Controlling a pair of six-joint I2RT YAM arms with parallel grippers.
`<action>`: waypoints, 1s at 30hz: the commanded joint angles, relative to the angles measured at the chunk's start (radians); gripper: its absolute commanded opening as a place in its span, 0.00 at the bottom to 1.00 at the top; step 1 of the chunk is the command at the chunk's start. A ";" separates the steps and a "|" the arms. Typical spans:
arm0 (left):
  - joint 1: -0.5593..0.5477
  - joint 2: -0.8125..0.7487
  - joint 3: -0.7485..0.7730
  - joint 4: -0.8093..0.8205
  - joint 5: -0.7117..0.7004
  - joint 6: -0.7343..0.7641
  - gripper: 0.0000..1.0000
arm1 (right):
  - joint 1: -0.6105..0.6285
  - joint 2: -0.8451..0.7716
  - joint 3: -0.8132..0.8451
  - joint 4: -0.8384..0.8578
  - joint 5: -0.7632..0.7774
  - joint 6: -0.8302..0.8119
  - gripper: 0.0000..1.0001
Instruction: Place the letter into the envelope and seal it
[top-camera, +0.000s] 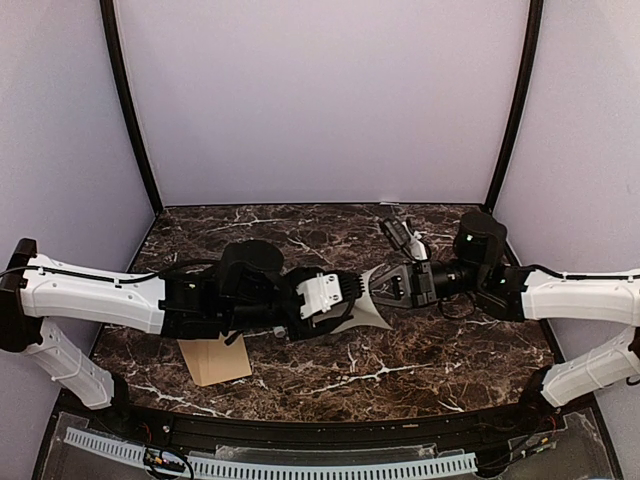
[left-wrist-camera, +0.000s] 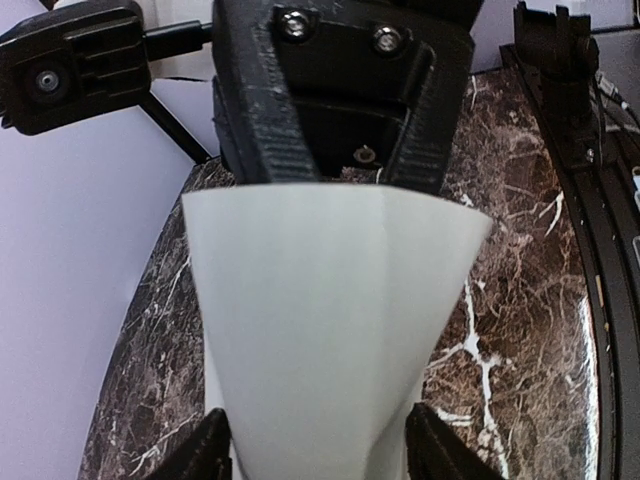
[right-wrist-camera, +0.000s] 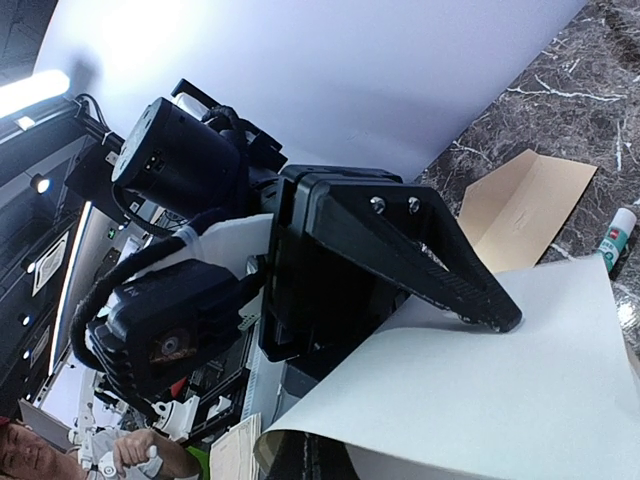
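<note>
Letter (left-wrist-camera: 330, 330) hangs bowed, clamped by the right gripper; we see the left gripper half open at its far edge.

Letter (left-wrist-camera: 330, 330): plain pale grey-white on visible face.
Envelope (top-camera: 215, 360), near-left of letter: kraft brown, unprinted.
Table (top-camera: 430, 365), beneath letter: dark brown marble, irregular white veining.
Left gripper (left-wrist-camera: 320, 450) and right gripper (left-wrist-camera: 345, 175), at opposite ends of letter: black, ribbed fingers.
Arm links (top-camera: 90, 295): white shells, black joints.
Walls (top-camera: 320, 100), behind letter: pale lilac, unpatterned.
Small tube (right-wrist-camera: 617, 235), beside letter's far corner: white, red marking.
</note>
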 joint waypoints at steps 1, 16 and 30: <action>-0.004 -0.008 0.009 0.029 0.014 -0.003 0.54 | 0.006 -0.026 0.029 0.037 -0.012 0.002 0.00; -0.004 -0.024 0.001 0.029 -0.002 -0.031 0.16 | -0.035 -0.110 0.115 -0.221 0.087 -0.118 0.19; 0.065 -0.051 0.005 0.090 0.055 -0.254 0.15 | -0.073 -0.333 0.092 -0.387 0.467 -0.328 0.99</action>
